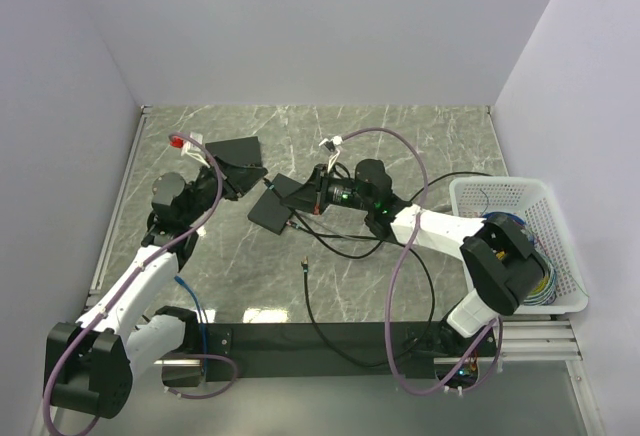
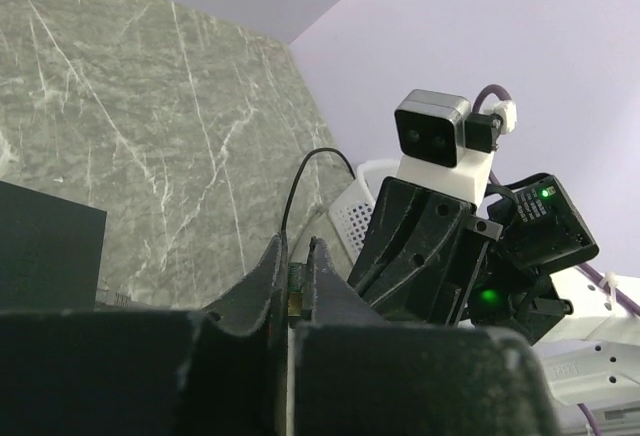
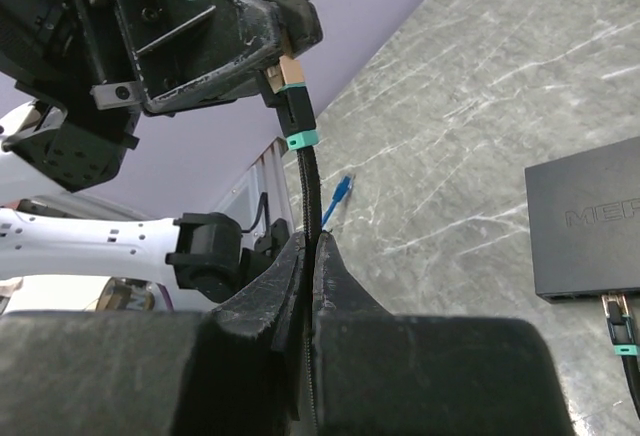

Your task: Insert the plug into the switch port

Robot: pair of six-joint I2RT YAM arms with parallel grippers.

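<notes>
Gold-tinted at its tip, the plug (image 3: pixel 288 71) was clamped in the closed left gripper (image 2: pixel 293 256), raised off the table (image 3: pixel 450 96) and apart from the switch (image 3: pixel 585 221). The black cable (image 3: pixel 305 186) just behind it was pinched by the closed right gripper (image 3: pixel 308 246). It was judged that one grasp should be released only once the other was firm, and the plug squared to a free port.
</notes>
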